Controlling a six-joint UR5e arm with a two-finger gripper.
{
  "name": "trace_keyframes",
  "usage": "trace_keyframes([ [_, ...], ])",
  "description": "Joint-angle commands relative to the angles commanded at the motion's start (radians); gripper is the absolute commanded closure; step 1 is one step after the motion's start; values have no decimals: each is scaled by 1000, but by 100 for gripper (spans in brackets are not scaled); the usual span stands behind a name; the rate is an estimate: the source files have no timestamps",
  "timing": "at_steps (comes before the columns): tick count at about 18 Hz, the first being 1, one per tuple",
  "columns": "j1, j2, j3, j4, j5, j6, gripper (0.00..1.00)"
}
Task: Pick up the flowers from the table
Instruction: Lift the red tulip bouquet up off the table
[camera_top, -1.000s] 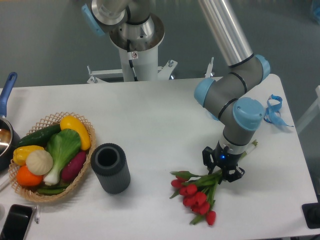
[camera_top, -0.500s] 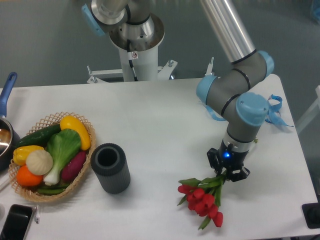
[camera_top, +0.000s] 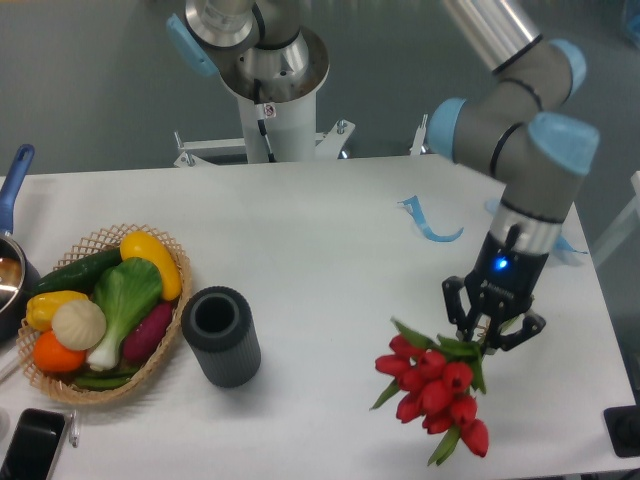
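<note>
The flowers (camera_top: 434, 385), a bunch of red tulips with green leaves, hang in the air above the white table (camera_top: 320, 230) at the front right. My gripper (camera_top: 488, 337) is shut on their green stems just above the blooms. The heads droop down and to the left of the fingers. The stems' upper part is hidden behind the gripper.
A dark grey cylinder cup (camera_top: 220, 336) stands left of centre. A wicker basket (camera_top: 160, 350) of vegetables sits at the left edge, with a pot (camera_top: 12, 262) and a phone (camera_top: 30, 445) near it. Blue ribbon strips (camera_top: 428, 222) lie at the back right.
The gripper has risen and moved right with the flowers, lifting them off the table. The arm's shift uncovered a blue ribbon strip behind it.
</note>
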Motion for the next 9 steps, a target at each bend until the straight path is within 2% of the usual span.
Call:
trace_keyframes([
  [6,40,0,2,0,-197,-14,72],
  [9,55,0,0,0,-218,-14,72],
])
